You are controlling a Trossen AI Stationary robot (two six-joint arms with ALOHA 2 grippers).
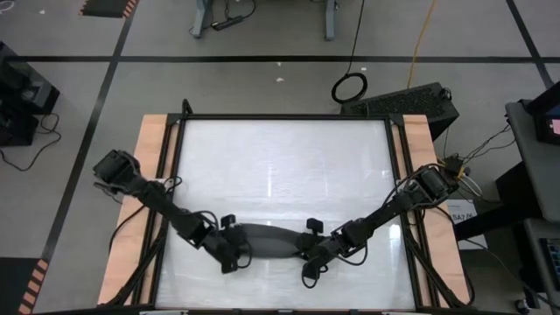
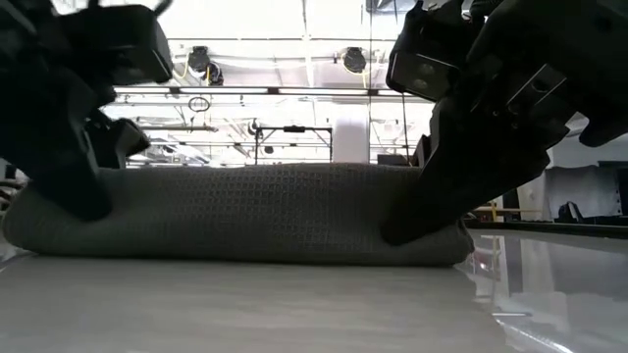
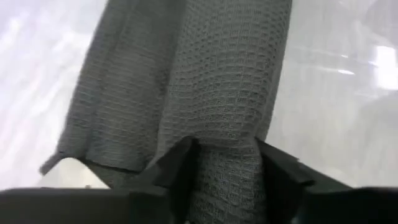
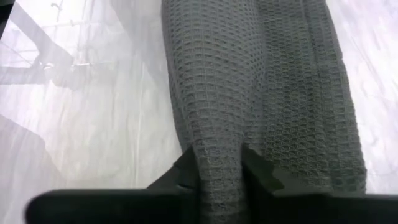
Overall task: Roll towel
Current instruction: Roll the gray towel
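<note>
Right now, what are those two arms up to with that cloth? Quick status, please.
Left gripper pinching one end of the towel. Right gripper pinching the other end. Towel rolled into a long bundle on the table. Nothing in the way.

There is one towel (image 1: 271, 241), dark grey and rolled into a long shape. There are two robot arms, and each one has one gripper, so two grippers: the left gripper (image 3: 225, 163) and the right gripper (image 4: 219, 167). Each gripper has two dark fingers, four in total, with cloth between each pair. There is one table (image 1: 280, 149).
</note>
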